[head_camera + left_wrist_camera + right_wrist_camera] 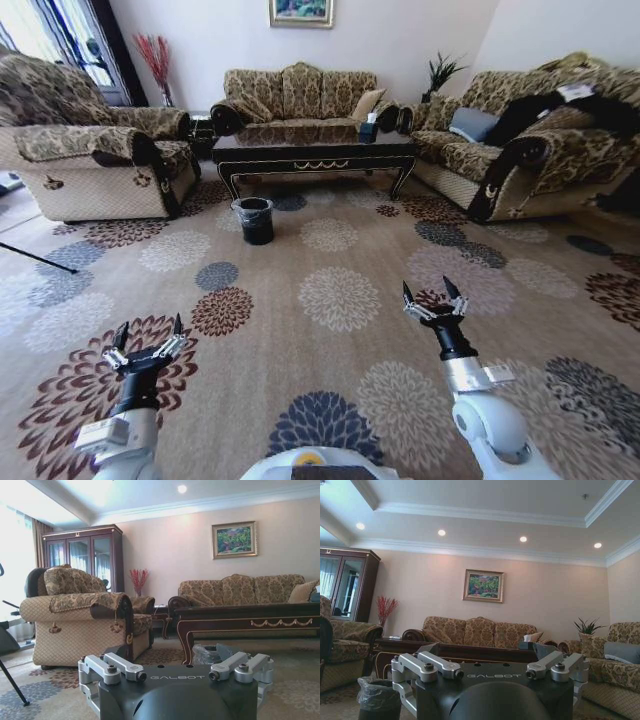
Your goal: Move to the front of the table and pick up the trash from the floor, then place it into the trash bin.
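Black bucket-style trash bin (253,220) w/ crinkly clear liner stands on the floor (340,300), just in front of the table (315,152), near its left-front leg. Trash itself: can't make out any bits on the carpet from here. Table is dark glossy wood w/ gold scroll on the apron, a tissue box (368,130) on its right end. Sofa (300,95) behind it, armchair (95,150) to the left, second sofa (540,140) on the right. Both arms held low in front of robot, well back from bin & table. Left gripper (148,338) over a brown medallion, fingers spread, holding nothing. Right gripper (431,298) fwd of it, fingers likewise spread apart, holding nothing. Left wrist view has the bin's liner (207,654) just past the gripper body, below the table apron.
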Controlling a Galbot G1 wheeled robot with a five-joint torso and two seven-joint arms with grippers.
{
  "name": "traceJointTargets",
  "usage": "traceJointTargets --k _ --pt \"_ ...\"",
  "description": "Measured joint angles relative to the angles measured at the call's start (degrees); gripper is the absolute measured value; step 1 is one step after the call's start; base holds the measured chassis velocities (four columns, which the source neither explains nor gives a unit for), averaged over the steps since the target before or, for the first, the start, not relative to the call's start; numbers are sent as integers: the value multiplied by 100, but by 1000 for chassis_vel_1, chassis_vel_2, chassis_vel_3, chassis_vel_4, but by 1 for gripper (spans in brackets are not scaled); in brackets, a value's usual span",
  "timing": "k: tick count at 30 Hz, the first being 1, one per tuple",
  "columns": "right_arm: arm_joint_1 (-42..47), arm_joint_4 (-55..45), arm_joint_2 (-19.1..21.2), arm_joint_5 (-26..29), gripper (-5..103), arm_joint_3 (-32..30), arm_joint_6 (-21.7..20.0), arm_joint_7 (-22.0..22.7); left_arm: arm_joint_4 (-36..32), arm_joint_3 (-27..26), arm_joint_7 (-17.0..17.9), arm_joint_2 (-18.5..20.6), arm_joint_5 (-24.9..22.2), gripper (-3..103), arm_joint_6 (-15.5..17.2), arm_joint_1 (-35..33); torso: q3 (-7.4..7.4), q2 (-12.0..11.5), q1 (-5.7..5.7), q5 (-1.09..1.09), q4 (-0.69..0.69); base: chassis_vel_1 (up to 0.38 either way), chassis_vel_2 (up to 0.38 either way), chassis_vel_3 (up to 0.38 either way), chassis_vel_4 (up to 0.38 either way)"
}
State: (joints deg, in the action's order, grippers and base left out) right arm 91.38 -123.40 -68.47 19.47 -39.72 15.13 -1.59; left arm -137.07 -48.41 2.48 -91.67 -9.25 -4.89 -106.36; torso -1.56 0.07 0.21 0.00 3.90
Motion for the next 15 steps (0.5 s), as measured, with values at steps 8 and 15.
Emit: traceJointTargets --k 8,15 --pt "0 0 0 0 100 0 0 0 0 0 -1 0 0 100 0 0 1 0 0 0 0 -8 6 3 -4" --pt "0 0 0 0 100 0 0 0 0 0 -1 0 0 100 0 0 -1 0 0 0 -1 -112 91 109 -86"
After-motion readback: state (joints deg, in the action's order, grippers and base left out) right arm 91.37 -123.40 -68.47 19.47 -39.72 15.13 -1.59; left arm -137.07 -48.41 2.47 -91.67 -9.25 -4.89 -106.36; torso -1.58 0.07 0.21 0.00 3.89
